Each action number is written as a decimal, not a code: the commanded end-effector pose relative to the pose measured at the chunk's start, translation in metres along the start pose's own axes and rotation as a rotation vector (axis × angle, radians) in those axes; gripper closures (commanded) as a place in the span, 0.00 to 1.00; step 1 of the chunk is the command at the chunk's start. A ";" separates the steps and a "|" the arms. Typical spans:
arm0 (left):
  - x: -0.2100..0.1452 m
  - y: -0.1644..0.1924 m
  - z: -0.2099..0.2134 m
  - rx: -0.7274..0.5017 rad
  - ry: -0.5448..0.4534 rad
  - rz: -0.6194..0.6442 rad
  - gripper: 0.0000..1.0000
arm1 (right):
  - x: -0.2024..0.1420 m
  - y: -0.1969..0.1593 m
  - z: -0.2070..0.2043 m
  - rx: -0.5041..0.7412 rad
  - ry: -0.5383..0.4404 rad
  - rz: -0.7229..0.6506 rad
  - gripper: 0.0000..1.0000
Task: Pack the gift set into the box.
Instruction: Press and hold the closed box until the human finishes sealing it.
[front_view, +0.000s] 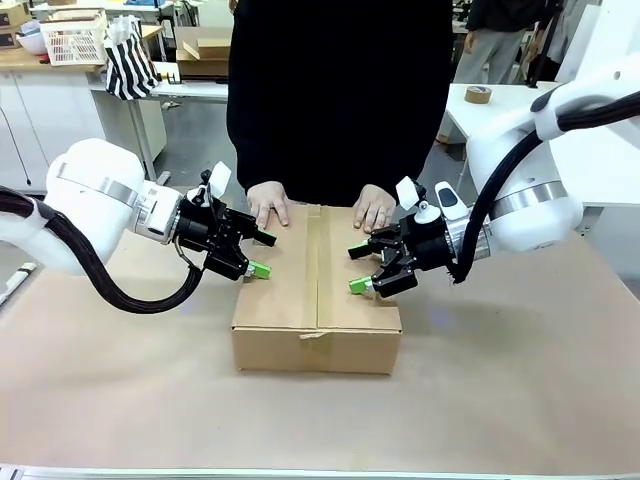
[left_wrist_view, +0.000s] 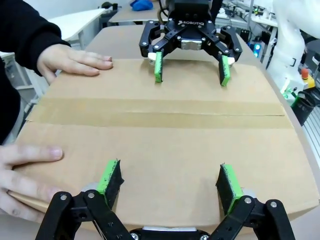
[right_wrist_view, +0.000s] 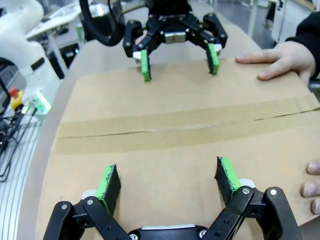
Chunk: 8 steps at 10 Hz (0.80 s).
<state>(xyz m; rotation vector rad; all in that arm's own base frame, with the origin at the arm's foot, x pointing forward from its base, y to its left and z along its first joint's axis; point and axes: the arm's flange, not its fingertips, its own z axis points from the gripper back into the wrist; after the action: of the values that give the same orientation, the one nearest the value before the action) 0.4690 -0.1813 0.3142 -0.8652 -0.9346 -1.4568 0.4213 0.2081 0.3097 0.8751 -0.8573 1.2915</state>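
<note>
The box (front_view: 318, 300) lies mid-table with its flaps down and tape along the centre seam (left_wrist_view: 160, 119). My left gripper (front_view: 262, 254) is open at the box's left edge, its green pads (left_wrist_view: 111, 177) spread just above the top. My right gripper (front_view: 357, 267) is open over the right half, facing the left one, with its pads (right_wrist_view: 227, 174) also apart. Each wrist view shows the other arm's gripper, the right (left_wrist_view: 190, 65) and the left (right_wrist_view: 178, 57). The person's hands (front_view: 268, 205) (front_view: 375, 207) rest flat on the far edge. The gift set is out of view.
Brown paper covers the table (front_view: 520, 380). The person in black stands close behind the box. Farther back are a roll of tape (front_view: 478, 94) on a white table, a striped bag (front_view: 130, 62) and a white basket (front_view: 75, 40).
</note>
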 end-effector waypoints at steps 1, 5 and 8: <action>-0.001 -0.003 0.000 -0.016 -0.011 0.003 0.00 | -0.002 0.001 -0.001 -0.002 0.006 -0.004 0.00; -0.001 -0.003 0.000 -0.016 -0.011 0.003 0.00 | -0.002 0.001 -0.001 -0.002 0.006 -0.004 0.00; -0.001 -0.003 0.000 -0.016 -0.011 0.003 0.00 | -0.002 0.001 -0.001 -0.002 0.006 -0.004 0.00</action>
<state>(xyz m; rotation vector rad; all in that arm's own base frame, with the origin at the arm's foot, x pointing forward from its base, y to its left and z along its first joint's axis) 0.4687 -0.1817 0.3152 -0.8755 -0.9366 -1.4558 0.4213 0.2081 0.3098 0.8753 -0.8574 1.2916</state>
